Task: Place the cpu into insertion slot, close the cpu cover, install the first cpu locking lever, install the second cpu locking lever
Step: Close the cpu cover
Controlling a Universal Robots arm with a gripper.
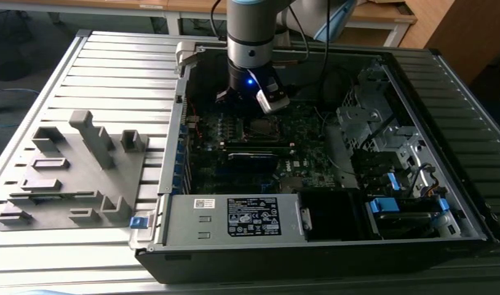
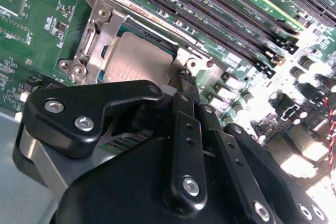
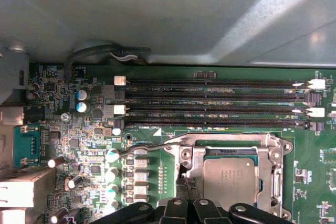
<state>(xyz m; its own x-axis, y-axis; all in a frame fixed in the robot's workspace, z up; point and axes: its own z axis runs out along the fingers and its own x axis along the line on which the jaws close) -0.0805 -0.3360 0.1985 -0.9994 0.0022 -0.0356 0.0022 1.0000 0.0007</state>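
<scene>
Slatted grey tabletop (image 1: 94, 61) carries an open computer case (image 1: 233, 258), where the chip (image 3: 231, 179) sits in its socket (image 3: 231, 152) under the metal cover (image 3: 274, 166). Beside the socket's corner the tool (image 3: 185, 184) looks pressed together. Slipping off the springy lever (image 3: 147, 146) could scrape the board (image 3: 315, 182).

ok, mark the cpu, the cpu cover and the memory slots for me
cpu (image 3: 231, 182), first wrist view, middle of its metal top.
cpu cover (image 3: 226, 141), first wrist view, one bar of its frame.
memory slots (image 3: 210, 109), first wrist view, mid-length of one slot.
</scene>
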